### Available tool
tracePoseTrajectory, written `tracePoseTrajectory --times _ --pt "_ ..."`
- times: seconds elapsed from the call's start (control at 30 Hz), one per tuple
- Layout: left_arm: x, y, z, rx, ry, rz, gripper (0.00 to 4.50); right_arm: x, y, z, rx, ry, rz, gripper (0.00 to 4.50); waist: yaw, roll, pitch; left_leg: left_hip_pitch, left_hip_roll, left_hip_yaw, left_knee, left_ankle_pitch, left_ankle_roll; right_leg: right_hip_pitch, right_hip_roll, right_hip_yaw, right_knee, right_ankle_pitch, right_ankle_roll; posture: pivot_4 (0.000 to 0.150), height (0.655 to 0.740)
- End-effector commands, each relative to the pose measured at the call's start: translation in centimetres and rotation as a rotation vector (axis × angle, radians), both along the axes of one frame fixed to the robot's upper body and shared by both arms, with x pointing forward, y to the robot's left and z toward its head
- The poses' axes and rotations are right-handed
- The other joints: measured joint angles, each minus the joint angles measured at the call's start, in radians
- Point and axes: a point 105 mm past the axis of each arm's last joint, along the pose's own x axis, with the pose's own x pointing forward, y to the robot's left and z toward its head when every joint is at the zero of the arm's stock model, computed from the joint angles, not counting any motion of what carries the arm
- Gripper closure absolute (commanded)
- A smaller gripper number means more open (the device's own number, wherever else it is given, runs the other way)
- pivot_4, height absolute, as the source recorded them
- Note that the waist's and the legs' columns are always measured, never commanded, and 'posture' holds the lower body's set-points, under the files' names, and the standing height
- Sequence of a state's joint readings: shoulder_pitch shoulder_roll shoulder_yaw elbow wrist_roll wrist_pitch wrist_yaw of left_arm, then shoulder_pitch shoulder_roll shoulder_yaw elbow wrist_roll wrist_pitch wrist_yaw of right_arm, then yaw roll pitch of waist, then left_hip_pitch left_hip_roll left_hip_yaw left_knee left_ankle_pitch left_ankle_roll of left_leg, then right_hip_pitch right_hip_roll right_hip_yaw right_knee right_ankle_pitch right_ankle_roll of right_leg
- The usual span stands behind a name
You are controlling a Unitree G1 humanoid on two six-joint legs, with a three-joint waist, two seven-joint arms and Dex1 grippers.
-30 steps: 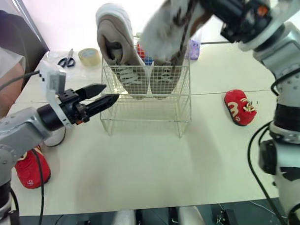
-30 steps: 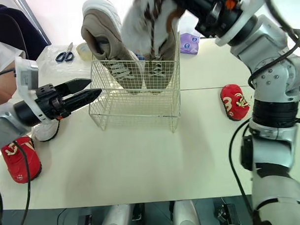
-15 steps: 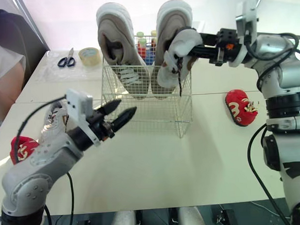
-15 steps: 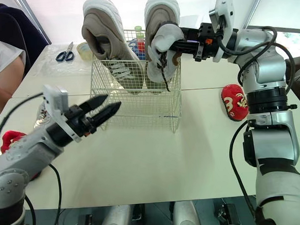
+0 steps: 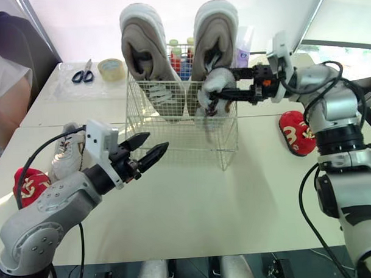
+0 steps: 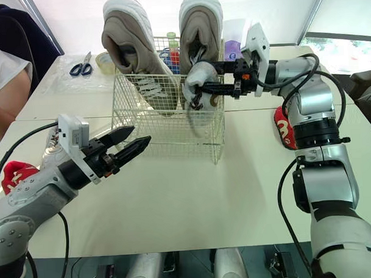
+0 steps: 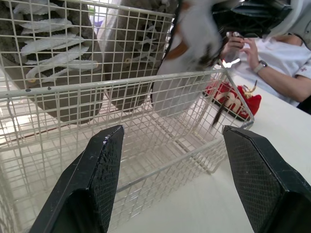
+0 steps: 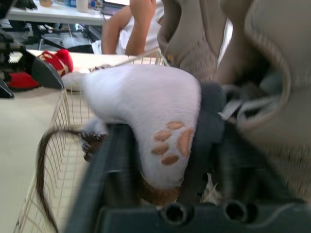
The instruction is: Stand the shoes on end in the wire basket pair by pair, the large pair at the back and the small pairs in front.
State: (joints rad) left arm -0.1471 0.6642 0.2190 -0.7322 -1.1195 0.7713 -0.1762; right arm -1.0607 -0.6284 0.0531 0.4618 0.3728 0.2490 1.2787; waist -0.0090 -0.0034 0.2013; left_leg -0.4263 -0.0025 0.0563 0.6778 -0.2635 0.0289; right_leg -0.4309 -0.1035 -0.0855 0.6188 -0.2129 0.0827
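Note:
Two large beige shoes (image 5: pixel 147 52) stand on end at the back of the wire basket (image 5: pixel 173 139). My right gripper (image 5: pixel 227 84) is opening to let go of a small white shoe (image 8: pixel 146 97) with a paw print, at the basket's right rim in front of the right beige shoe (image 6: pixel 201 22). A brown lace hangs from the white shoe. My left gripper (image 5: pixel 156 142) hovers open and empty just before the basket's front left. On the table lie a second small white shoe (image 5: pixel 67 155), a red shoe (image 5: pixel 28 184) at the left and a second red shoe (image 5: pixel 298 132) at the right.
Scissors (image 5: pixel 82 73) and a tape roll (image 5: pixel 111 68) lie at the back left. Small bottles (image 5: pixel 179 57) and a purple packet (image 6: pixel 234 49) stand behind the basket. A person (image 5: pixel 4 84) sits at the left edge. Bare table (image 5: pixel 194 206) stretches in front of the basket.
My right gripper has brought the small white shoe down from above the basket to its right rim. My left arm has drawn back and lowered, jaws still open.

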Motion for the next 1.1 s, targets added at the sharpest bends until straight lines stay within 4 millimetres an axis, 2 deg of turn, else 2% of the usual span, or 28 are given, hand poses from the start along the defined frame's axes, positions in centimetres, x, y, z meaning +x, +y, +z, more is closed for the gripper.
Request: tracePoseTrajectory --times 0.03,0.27,0.43,0.47,0.53,0.6,0.67,0.73,0.87,0.93,1.0,1.1 --pt "0.0 0.7 1.2 0.002 -0.058 0.014 1.19 -0.9 -0.5 2.1 0.020 -0.077 -0.015 0.04 0.000 0.000 0.000 0.000 0.000 0.000 0.000 0.000 0.000 0.000 0.000 0.000 0.000 0.000 0.000 0.150 0.7400" --pt "0.2 2.1 1.3 0.023 -0.050 0.035 1.19 -2.7 -2.0 3.3 0.050 -0.067 -0.048 0.04 0.003 0.000 0.000 0.000 0.000 0.000 0.000 0.000 0.000 0.000 0.000 -0.001 0.000 0.000 0.000 0.150 0.7400" --pt "0.1 4.1 2.0 0.010 -0.028 0.055 1.19 -5.3 -3.2 6.0 0.185 -0.040 -0.039 0.04 0.001 0.000 0.000 0.000 0.000 0.000 0.000 0.000 0.000 0.000 -0.002 0.000 0.000 -0.001 -0.002 0.150 0.7400" --pt "0.2 4.8 2.6 -0.011 -0.030 0.067 0.66 -5.4 -3.9 6.9 0.223 -0.069 -0.069 0.00 0.001 0.000 0.000 0.000 0.000 -0.001 0.000 0.000 0.000 0.000 -0.003 0.000 0.000 -0.001 -0.002 0.150 0.7400" --pt "1.0 7.1 4.0 -0.002 -0.061 0.165 0.07 -5.8 -5.1 9.1 0.319 -0.109 -0.097 0.00 0.000 0.000 0.000 0.000 0.001 -0.001 0.000 -0.001 0.000 0.000 -0.003 -0.001 0.000 -0.001 -0.003 0.150 0.7400" --pt "2.5 11.1 5.4 0.080 -0.114 0.382 0.07 -6.6 -5.5 11.0 0.395 -0.136 -0.075 0.00 0.000 0.001 0.000 0.000 0.000 -0.001 0.000 0.000 0.000 -0.001 -0.003 -0.001 0.000 -0.001 -0.003 0.150 0.7400" --pt "3.5 15.8 6.7 0.118 -0.108 0.603 0.07 -8.0 -4.2 11.9 0.401 -0.116 0.017 0.00 -0.002 0.001 0.000 0.000 0.000 0.000 0.000 0.000 -0.001 -0.001 -0.002 -0.001 0.000 -0.001 -0.003 0.150 0.7400" --pt "3.8 18.7 7.3 0.146 -0.092 0.718 0.07 -9.6 -2.2 11.3 0.338 -0.067 0.123 0.00 -0.005 0.001 0.000 0.000 0.001 0.000 -0.002 0.000 0.000 -0.002 0.001 -0.001 0.000 -0.001 -0.002 0.150 0.7400" --pt "3.8 23.3 3.2 0.422 0.235 0.814 0.07 -12.7 2.7 6.3 0.100 0.088 0.329 0.00 -0.004 0.000 0.000 0.000 0.001 0.002 -0.007 0.000 -0.001 -0.004 0.000 -0.001 0.000 0.001 0.001 0.150 0.7400" --pt "3.9 24.0 2.3 0.450 0.325 0.821 0.07 -13.0 3.6 3.3 -0.033 0.123 0.329 0.00 0.002 0.000 0.000 0.001 0.001 0.004 -0.010 0.000 -0.001 -0.006 0.000 -0.001 0.000 0.001 0.001 0.150 0.7400" --pt "4.5 24.3 1.7 0.455 0.384 0.826 0.07 -12.5 3.7 0.4 -0.157 0.127 0.293 0.00 0.016 -0.001 0.000 0.000 0.000 0.003 -0.010 0.001 -0.001 -0.006 0.000 -0.001 -0.001 0.001 0.001 0.150 0.7400" --pt "5.6 24.6 1.1 0.481 0.416 0.829 0.07 -12.6 3.9 -1.3 -0.206 0.149 0.317 0.00 0.023 -0.003 0.000 0.000 0.000 0.004 -0.010 0.001 -0.002 -0.006 0.000 -0.001 -0.002 0.001 0.001 0.150 0.7400"
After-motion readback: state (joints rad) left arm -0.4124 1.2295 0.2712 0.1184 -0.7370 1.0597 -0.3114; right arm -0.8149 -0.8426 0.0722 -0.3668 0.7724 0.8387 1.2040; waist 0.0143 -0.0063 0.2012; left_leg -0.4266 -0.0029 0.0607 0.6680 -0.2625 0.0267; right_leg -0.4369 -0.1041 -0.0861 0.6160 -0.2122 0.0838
